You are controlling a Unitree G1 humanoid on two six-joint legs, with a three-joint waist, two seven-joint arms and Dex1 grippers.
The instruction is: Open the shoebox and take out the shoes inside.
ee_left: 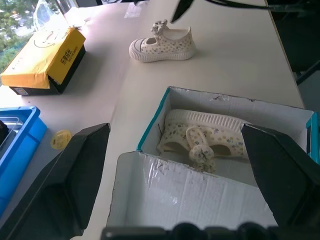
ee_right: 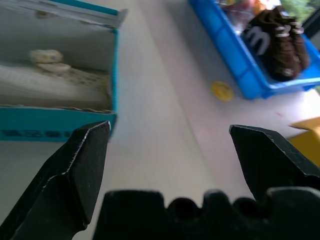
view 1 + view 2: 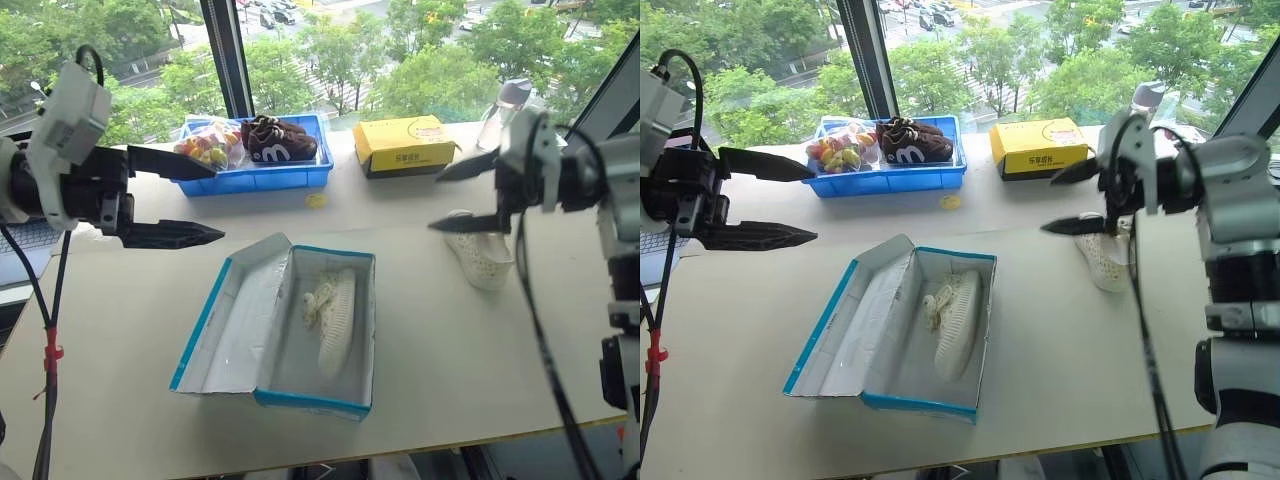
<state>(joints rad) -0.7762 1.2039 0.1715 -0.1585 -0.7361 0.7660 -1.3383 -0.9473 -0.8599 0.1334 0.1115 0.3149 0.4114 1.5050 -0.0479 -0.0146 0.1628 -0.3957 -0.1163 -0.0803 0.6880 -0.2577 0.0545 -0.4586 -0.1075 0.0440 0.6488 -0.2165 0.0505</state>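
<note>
- Left eye view gives us the shoebox (image 3: 275, 330) lying open mid-table, lid folded to the robot's left, one cream shoe (image 3: 333, 318) inside on its side, long axis running away from us.
- We see the other shoe (image 3: 480, 256) out on the table, just below our right gripper (image 3: 452, 196).
- Both grippers, left gripper (image 3: 195, 199) included, stand apart and empty.
- We judge the boxed shoe lies between the arms, below them, slightly nearer the right.

Open shoebox (image 3: 285, 335) unobstructed from above; blue bin (image 3: 262, 172) stands well behind.
</note>
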